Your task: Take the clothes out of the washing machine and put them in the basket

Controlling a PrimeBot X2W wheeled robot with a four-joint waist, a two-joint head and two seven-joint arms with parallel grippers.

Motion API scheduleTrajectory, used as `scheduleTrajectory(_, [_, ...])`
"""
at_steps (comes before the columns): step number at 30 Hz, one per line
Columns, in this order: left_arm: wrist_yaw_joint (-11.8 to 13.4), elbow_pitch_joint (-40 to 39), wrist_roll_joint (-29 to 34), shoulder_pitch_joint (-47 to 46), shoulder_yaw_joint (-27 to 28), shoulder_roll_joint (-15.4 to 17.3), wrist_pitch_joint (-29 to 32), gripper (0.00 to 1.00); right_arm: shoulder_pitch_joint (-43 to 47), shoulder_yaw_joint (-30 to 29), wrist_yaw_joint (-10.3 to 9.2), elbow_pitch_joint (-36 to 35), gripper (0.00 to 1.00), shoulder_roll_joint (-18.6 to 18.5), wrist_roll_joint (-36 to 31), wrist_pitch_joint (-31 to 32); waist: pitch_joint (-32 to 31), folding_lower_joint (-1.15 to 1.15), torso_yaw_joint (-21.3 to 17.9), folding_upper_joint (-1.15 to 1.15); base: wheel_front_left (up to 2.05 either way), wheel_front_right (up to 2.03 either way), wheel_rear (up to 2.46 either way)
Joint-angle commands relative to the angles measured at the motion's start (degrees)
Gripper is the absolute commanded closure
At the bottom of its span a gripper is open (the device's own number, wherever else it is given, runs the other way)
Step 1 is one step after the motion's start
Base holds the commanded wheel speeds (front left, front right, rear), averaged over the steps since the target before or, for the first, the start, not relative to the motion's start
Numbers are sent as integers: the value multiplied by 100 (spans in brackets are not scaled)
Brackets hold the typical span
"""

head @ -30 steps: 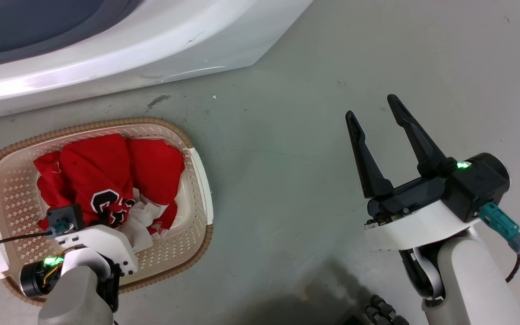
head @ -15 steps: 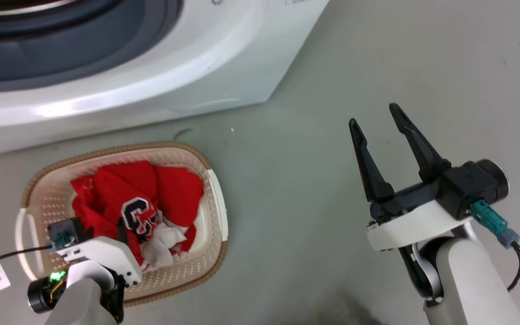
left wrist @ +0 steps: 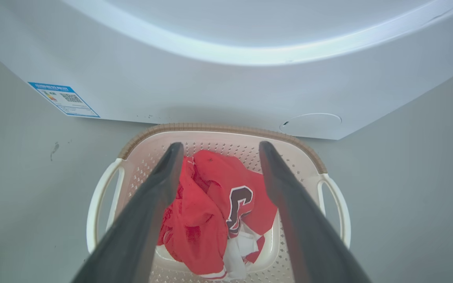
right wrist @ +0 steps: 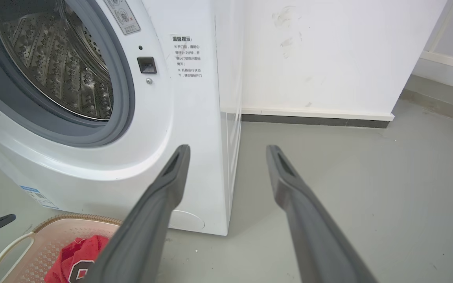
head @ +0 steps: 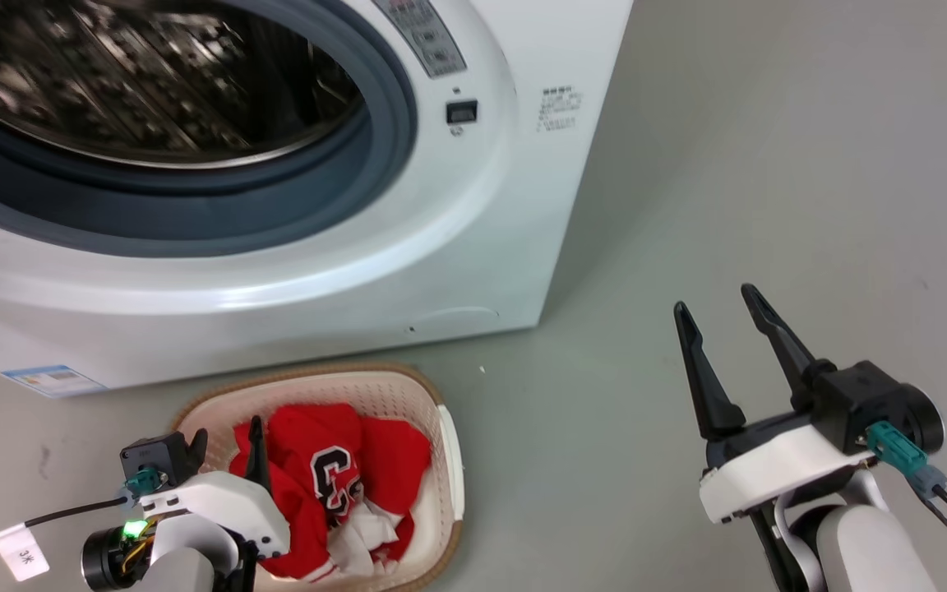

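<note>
The clothes, a crumpled bright red jersey with white trim and a black, white-edged number facing up, lie heaped inside the basket. The basket is small, oval and cream, with perforated sides and a brown woven-look rim. It stands on the grey floor just in front of the washing machine, towards the left of the scene.

The washing machine is a large white front-loader. Its round porthole has a grey rim, and the perforated steel drum shows through the opening. A small dark latch slot sits to the right of the porthole, and a blue label is stuck low on the front's left corner.

The left gripper hangs over the near side of the basket with its jaws spread and nothing between them. In the left wrist view its two dark fingers frame the jersey; whether their tips touch the cloth cannot be told.

The right gripper is well to the right, over bare floor beside the machine, with its jaws spread wide and holding nothing. In the right wrist view a white wall with a dark skirting strip stands behind the machine.
</note>
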Motion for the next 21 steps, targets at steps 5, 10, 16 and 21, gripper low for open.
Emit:
scheduleTrajectory(5, [-70, -668, 119, 237, 98, -84, -15, 0, 249, -72, -4, -111, 0, 8, -55, 121, -565, 1, 319, 0, 0, 0, 0])
scheduleTrajectory(10, [-81, -1527, 316, 414, 146, -123, -15, 0, 444, -141, -4, -202, 0, 8, -44, 180, -825, 1, 439, 0, 0, 0, 0])
scheduleTrajectory(16, [-12, -2564, 779, 761, -65, -123, -15, 0, 763, -295, -4, -243, 0, 9, -78, 257, -1195, 1, 576, 0, 0, 0, 0])
scheduleTrajectory(21, [12, -3185, 912, 1110, -163, -154, -15, 0, 1042, -403, -4, -286, 0, 8, -109, 339, -1477, 1, 637, 0, 0, 0, 0])
